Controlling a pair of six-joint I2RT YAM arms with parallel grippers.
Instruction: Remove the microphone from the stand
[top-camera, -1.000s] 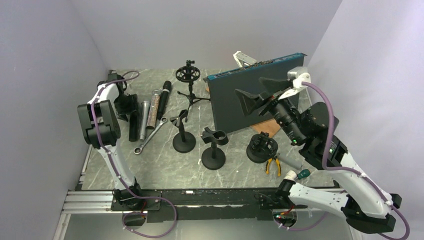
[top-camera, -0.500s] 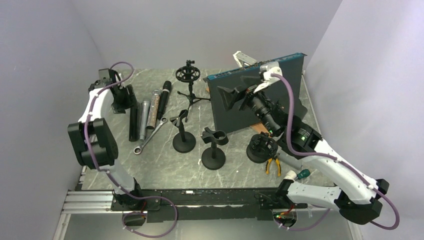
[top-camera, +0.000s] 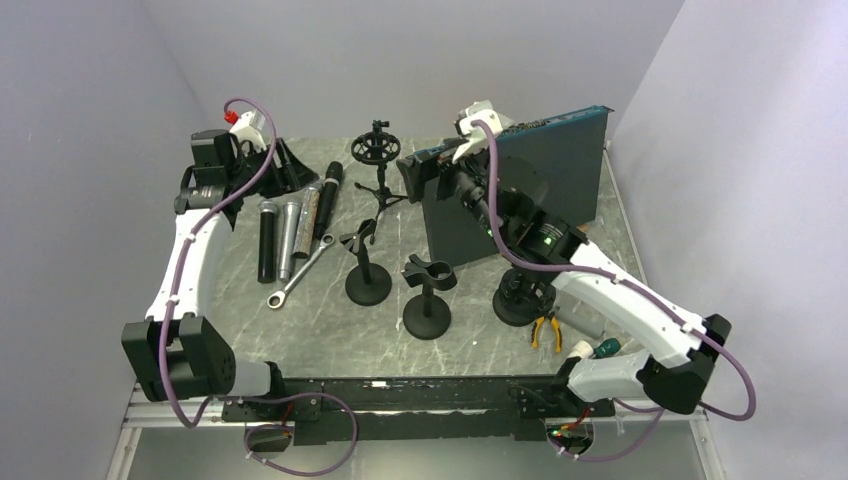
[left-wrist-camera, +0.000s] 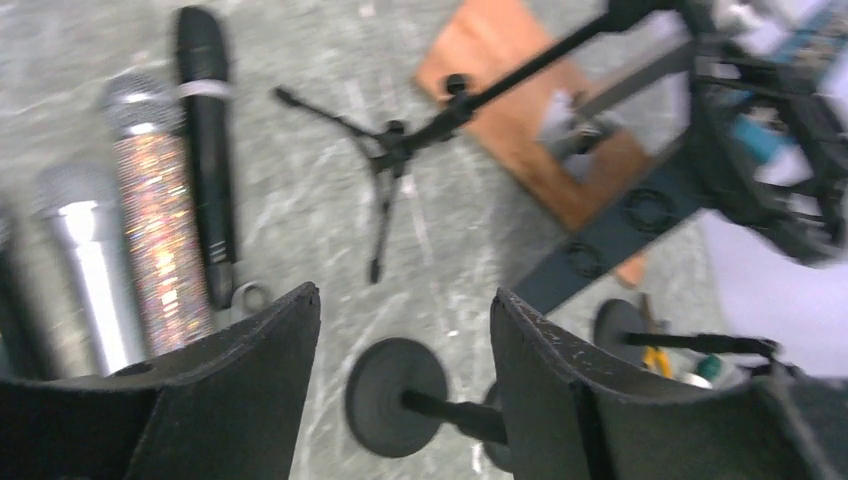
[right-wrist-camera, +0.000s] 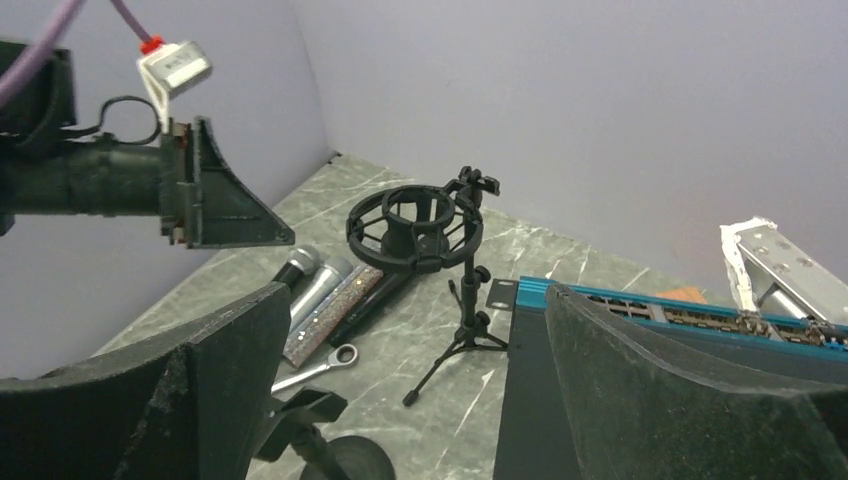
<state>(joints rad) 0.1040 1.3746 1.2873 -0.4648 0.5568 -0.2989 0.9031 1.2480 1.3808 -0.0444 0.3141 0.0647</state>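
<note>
4 black, silver and glittered microphones lay off the black stands; removal looked done. Left gripper stood part-open, right gripper wide; both empty.

Glittery microphone, grey-veined table

Left gripper: jaws stand apart, nothing between them. Through the gap, a round-based stand is seen upright on the grey marbled desk.

Left side: three microphones lie side by side, a black microphone, a glitter microphone and a silver microphone. A wrench ring lies just beside the black one's lower end.

Centre: a tripod stand, its boom running up and right across a brown board.

Right: a dark panel and yellow-handled pliers. The far right edge is blurred.
</note>
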